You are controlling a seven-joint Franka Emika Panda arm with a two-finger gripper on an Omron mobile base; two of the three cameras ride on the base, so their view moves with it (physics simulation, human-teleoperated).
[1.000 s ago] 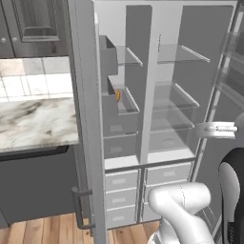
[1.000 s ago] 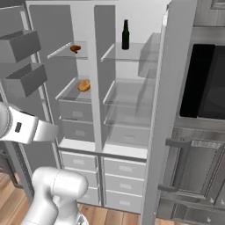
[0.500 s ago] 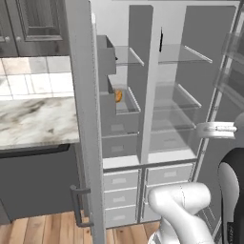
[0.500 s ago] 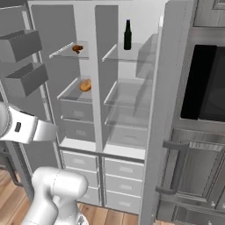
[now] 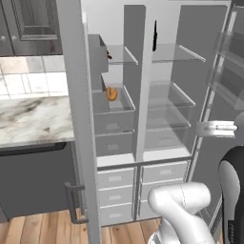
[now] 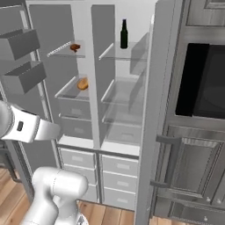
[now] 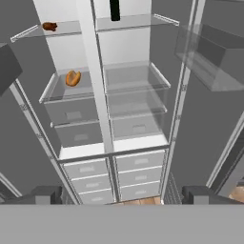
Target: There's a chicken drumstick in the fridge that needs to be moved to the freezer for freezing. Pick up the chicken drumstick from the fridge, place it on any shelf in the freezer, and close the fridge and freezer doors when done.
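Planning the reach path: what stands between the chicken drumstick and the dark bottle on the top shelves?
A white upright divider separates the drumstick from the bottle; the hand view shows it plainly.

Far ahead of the gripper [image 7: 122, 194], the dark bottle [image 7: 115, 9] is cut off through the body by the top edge of the hand view. In the left base view the centre divider [image 5: 147, 81] hides most of it. The chicken drumstick [image 7: 49, 26], ahead and to the upper left, is too small to show its shape. In the left base view the open door [image 5: 78, 114] and a door bin [image 5: 97, 53] hide nearly all of it.
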